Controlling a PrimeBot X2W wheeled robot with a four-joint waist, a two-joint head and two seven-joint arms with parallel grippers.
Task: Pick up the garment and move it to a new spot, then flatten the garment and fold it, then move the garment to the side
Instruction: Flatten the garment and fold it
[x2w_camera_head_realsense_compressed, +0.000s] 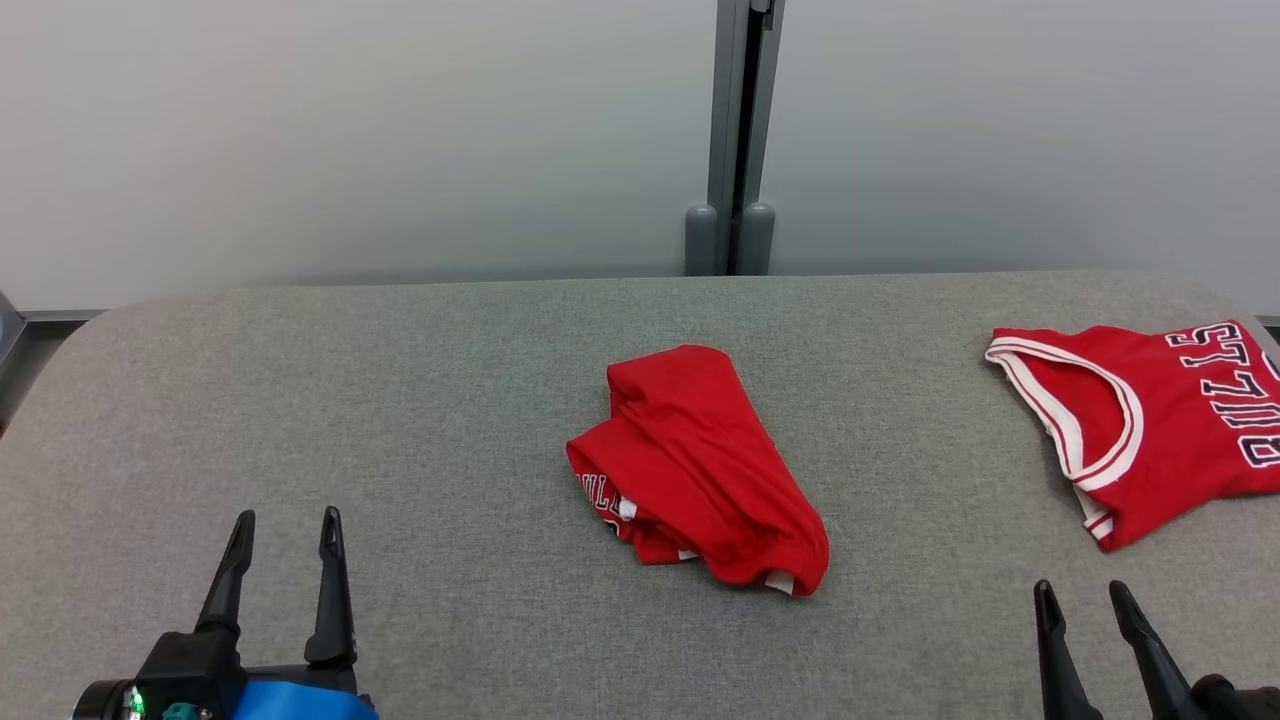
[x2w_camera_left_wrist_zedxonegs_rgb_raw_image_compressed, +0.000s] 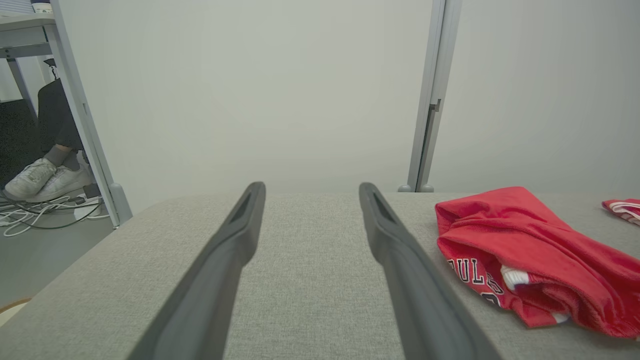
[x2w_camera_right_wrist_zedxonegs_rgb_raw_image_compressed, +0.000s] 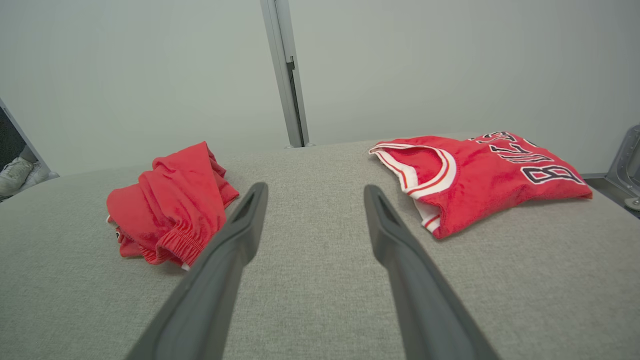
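Left gripper (x2w_camera_head_realsense_compressed: 287, 520) and right gripper (x2w_camera_head_realsense_compressed: 1080, 592) hover parted, empty.
Pickup not begun; next likely calls for reaching the crumpled garment (x2w_camera_head_realsense_compressed: 700, 470) and pinching a fold.

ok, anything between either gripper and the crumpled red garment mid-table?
Nothing visible. Only bare grey table lies between the left gripper and the crumpled garment, and likewise for the right gripper. Both are open. The folded jersey sits at the far right, off both paths.
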